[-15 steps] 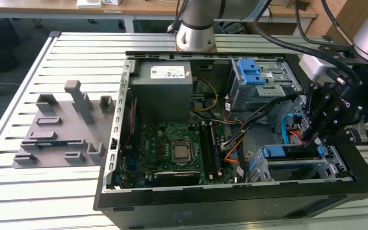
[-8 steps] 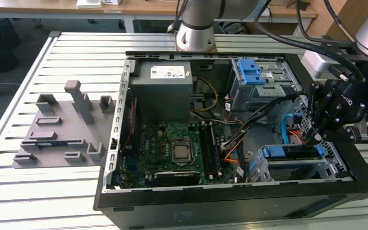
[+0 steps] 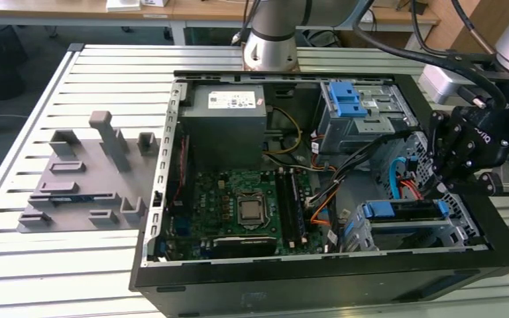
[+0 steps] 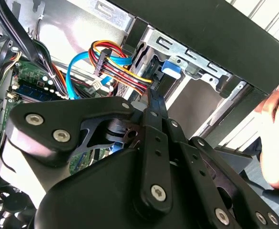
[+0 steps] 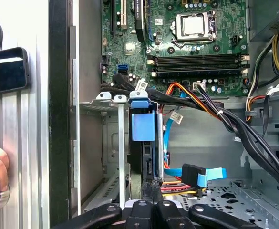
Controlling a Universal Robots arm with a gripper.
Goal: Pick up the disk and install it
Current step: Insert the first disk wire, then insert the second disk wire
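Gripper fingers (image 5: 151,191) are seen closed together, nothing held, at the end of the disk (image 5: 143,128), which is seated on edge in the metal drive bay (image 3: 413,228) at the case's (image 3: 343,281) five o'clock corner.

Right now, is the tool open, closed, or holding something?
Tool: closed, its thin black fingertips together against the end of the silver hard drive with blue plastic rails, which sits in the metal drive bay.

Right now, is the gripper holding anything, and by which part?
The gripper looks shut on nothing, resting at the end of the disk, with the drive seated in the lower cage.
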